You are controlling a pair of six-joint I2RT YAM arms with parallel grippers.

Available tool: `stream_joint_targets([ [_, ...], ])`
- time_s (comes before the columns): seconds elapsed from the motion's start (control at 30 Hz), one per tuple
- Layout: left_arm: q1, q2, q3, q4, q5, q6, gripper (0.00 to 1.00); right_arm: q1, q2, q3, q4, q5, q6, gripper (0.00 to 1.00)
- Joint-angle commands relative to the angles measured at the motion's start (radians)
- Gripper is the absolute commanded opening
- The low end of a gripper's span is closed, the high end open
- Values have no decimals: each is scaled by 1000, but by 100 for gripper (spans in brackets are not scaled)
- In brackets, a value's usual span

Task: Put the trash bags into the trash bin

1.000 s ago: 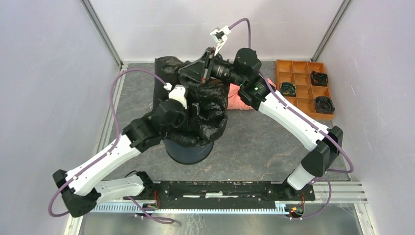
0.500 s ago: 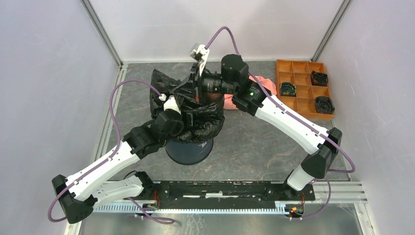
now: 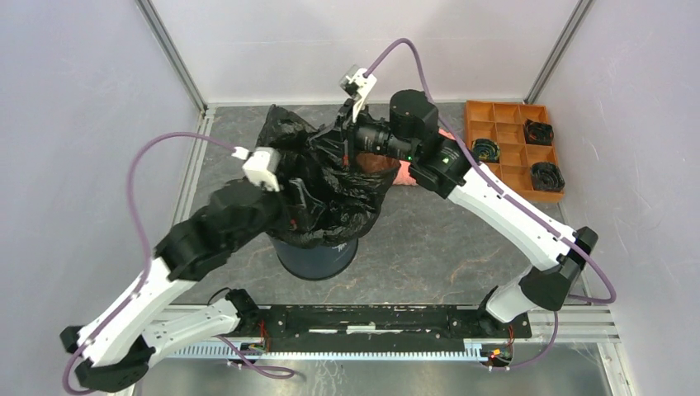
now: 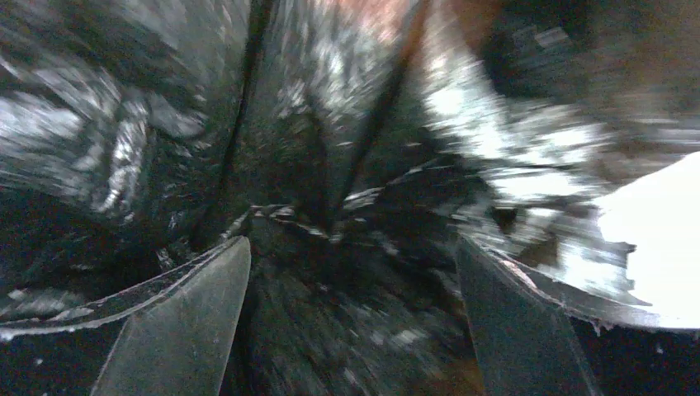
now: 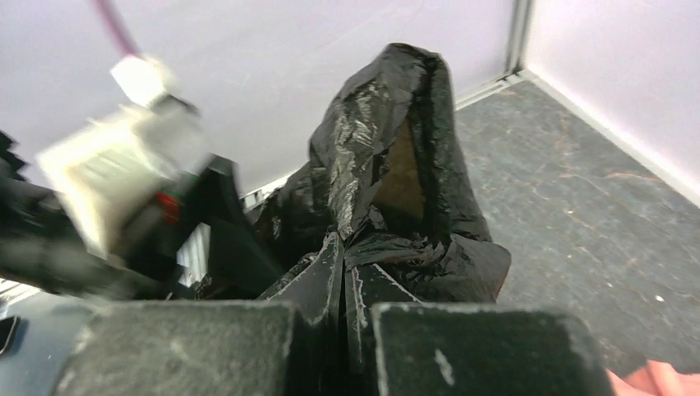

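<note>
Arms (image 3: 495, 206) arched over bin (image 3: 318, 257) and bag (image 3: 330, 177)

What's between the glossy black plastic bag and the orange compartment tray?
Top view: a salmon-pink cloth beside the black bag, the right arm crossing over it, then bare grey tabletop.

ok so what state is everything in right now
trash bag: bunched over the bin's mouth, partly sticking up
trash bin: upright, mouth covered by bag
left gripper: open, among the bag's folds
right gripper: shut on the trash bag
pink cloth: lying flat, mostly hidden
orange tray: three compartments filled
</note>
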Motion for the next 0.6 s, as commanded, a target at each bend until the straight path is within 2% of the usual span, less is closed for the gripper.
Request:
stream_joint_targets([
  [0.0, 1, -88, 128, 43, 102, 36, 100, -14, -34, -12, 9, 48, 21, 1],
  [0.13, 1, -110, 186, 52, 177, 44, 100, -15, -35, -10, 16, 34, 33, 1],
  [0.17, 1, -112, 182, 90, 243, 56, 100, -14, -34, -7, 18, 29, 38, 1],
  [0.27, 1, -81, 136, 221, 554, 74, 100, -14, -34, -10, 26, 22, 48, 1],
  [0.33, 1, -35, 120, 237, 649, 93, 100, -15, -39, -15, 29, 21, 53, 1],
  [0.43, -1, 14, 102, 206, 622, 148, 100, -15, -47, -26, 38, 21, 58, 1],
  [0.57, -1, 49, 86, 166, 479, 198, 97, -14, -50, -31, 41, 19, 59, 1],
])
